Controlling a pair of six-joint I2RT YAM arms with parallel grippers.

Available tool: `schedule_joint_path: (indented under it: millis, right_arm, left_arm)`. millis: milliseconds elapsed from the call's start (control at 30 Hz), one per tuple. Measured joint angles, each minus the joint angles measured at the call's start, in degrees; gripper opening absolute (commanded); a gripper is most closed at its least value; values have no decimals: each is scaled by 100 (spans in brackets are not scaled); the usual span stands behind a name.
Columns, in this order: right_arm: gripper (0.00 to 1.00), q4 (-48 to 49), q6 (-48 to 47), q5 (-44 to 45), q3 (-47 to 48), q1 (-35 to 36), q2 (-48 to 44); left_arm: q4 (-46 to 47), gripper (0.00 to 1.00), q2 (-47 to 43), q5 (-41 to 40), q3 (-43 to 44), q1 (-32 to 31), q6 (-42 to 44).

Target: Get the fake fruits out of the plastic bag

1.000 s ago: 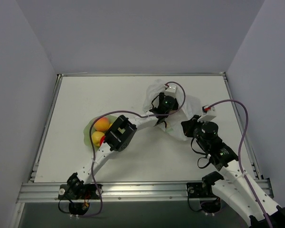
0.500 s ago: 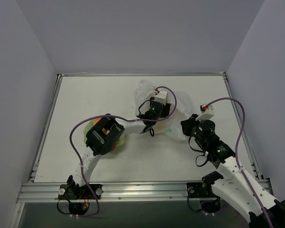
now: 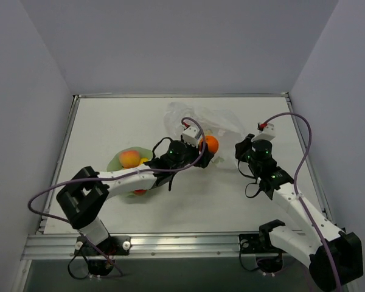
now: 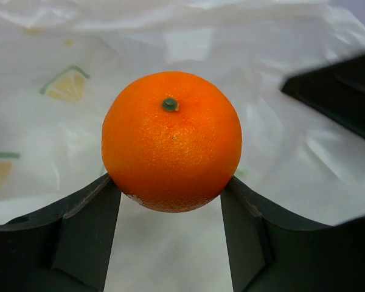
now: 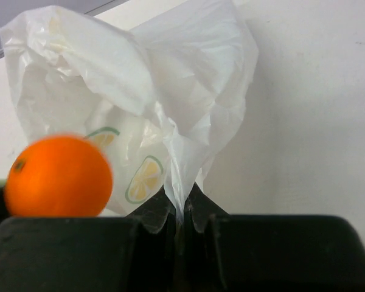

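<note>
My left gripper (image 3: 205, 148) is shut on the orange ball (image 3: 210, 144), held just outside the plastic bag (image 3: 216, 121); the ball fills the left wrist view (image 4: 171, 140) between my fingers (image 4: 85, 225). The crinkled white bag with lemon-slice prints lies at the back middle of the table. My right gripper (image 3: 243, 148) is shut on a pinched fold of the bag (image 5: 188, 109), with the ball (image 5: 58, 176) to its left. A peach-pink fruit (image 3: 130, 159), a yellow one (image 3: 144, 161) and a red one (image 3: 140, 191) lie in the pale green bowl (image 3: 114, 163).
The pale green bowl sits left of centre, partly under my left arm. Grey walls close in the table on three sides. A metal rail runs along the near edge (image 3: 182, 240).
My left gripper has drawn back out of the bag toward the left with the orange ball in it. The left arm's elbow has swung down to the left. The right gripper still pinches the bag.
</note>
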Motion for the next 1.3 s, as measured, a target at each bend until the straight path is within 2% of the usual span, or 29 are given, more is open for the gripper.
schedule_joint_path:
  millis: [133,233,400,567,700,833,1000,1133,1200,1300]
  right_arm:
    - [0,260,-4,20,179,-232,531]
    - [0,326,-4,13,186,-295,658]
    - [0,391,-7,-31,186,-295,575]
    - [0,372,-39,-50,184,-295,350]
    - [0,365,-68,-50,155,-295,188]
    - [0,361,-92,-63,44,-295,133]
    - [0,313,-114,-111,-79,-295,96]
    - [0,282,-144,-138,-129,-295,-50]
    - [0,278,-151,-140,-131,-295,-122]
    - [0,280,-151,-142,-142,-295,-195]
  left_arm:
    - [-481,2,-1137,256,-734,-258,-35]
    - [-1097,2,-2415,20,-1287,-483,-144]
    - [-2868,3,-4647,-1598,-1746,-424,-756]
    - [-4951,5,-5831,-3042,-1755,74,-1727]
    - [-6223,8,-6026,-3539,-1764,531,-2350]
    - [-6887,12,-6000,-3716,-1926,975,-2675]
    - [-6802,13,-5702,-3342,-2006,1902,-2616]
    - [-6463,20,-5163,-2924,-2020,2538,-2417]
    - [-6297,29,-4918,-2739,-2092,2623,-2321]
    - [-6122,31,-4824,-2514,-2280,2643,-2203]
